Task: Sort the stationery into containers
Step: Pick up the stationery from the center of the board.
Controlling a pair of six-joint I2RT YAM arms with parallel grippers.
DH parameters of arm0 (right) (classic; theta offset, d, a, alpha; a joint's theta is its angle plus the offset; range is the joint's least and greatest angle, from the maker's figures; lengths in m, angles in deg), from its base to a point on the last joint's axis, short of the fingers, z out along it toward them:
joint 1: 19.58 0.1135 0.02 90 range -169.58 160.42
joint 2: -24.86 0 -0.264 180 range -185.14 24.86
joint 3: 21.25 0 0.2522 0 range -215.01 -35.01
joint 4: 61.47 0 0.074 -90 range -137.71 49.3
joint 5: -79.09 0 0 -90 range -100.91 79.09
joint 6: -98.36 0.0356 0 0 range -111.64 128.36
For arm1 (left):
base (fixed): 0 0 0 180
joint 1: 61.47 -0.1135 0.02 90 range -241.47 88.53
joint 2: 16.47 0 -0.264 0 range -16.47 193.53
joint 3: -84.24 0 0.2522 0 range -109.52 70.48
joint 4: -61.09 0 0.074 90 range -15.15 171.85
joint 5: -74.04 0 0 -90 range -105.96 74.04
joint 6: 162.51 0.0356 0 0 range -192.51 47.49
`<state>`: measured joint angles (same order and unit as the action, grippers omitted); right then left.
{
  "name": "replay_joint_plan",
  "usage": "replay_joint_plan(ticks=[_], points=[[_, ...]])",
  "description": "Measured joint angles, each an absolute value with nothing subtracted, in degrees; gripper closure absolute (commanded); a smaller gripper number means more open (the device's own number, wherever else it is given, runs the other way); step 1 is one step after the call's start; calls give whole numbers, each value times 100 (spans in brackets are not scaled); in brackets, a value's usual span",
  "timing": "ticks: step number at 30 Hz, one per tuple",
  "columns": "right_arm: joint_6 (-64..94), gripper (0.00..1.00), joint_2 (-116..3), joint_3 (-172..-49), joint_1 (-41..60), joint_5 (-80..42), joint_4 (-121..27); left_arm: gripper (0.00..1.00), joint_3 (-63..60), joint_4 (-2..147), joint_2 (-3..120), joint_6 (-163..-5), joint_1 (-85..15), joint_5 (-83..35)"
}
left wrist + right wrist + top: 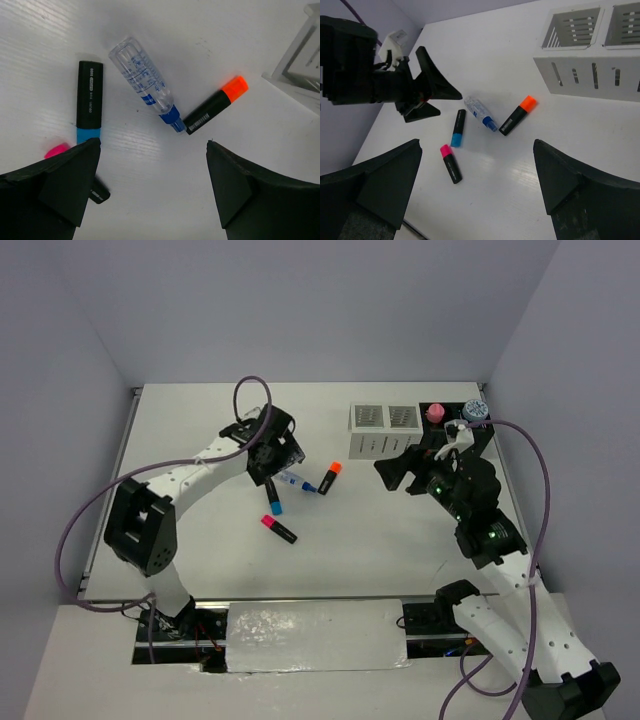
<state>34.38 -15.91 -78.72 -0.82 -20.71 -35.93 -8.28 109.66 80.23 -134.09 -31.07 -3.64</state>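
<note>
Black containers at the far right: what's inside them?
One black container shows a pink-capped bottle, the other a blue roll. The right arm covers their fronts; anything deeper is hidden.

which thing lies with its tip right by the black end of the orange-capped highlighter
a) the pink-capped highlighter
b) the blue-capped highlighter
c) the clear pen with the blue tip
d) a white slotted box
c: in the left wrist view the clear pen points its blue tip right at the black end of the orange-capped highlighter, while the blue-capped highlighter lies well apart on the pen's other side.
</note>
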Motion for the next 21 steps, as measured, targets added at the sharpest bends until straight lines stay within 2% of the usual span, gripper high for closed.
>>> replay_joint_plan(ticks=[6, 13, 17, 21], points=[[3583, 0, -1250, -7756, -80, -2062, -3161, 4, -1628, 11631, 9035, -14677, -2891, 21], [3561, 0, -1053, -7699, -80, -2084, -2892, 5, -2820, 12240, 9955, -14782, -2863, 307], [3556, 0, -1051, -7697, -80, -2115, -2872, 13, -2754, 12332, 10004, -14823, -2865, 327], [3556, 0, -1051, -7684, -80, -2178, -2870, 15, -2844, 12476, 10349, -14924, -2865, 289]])
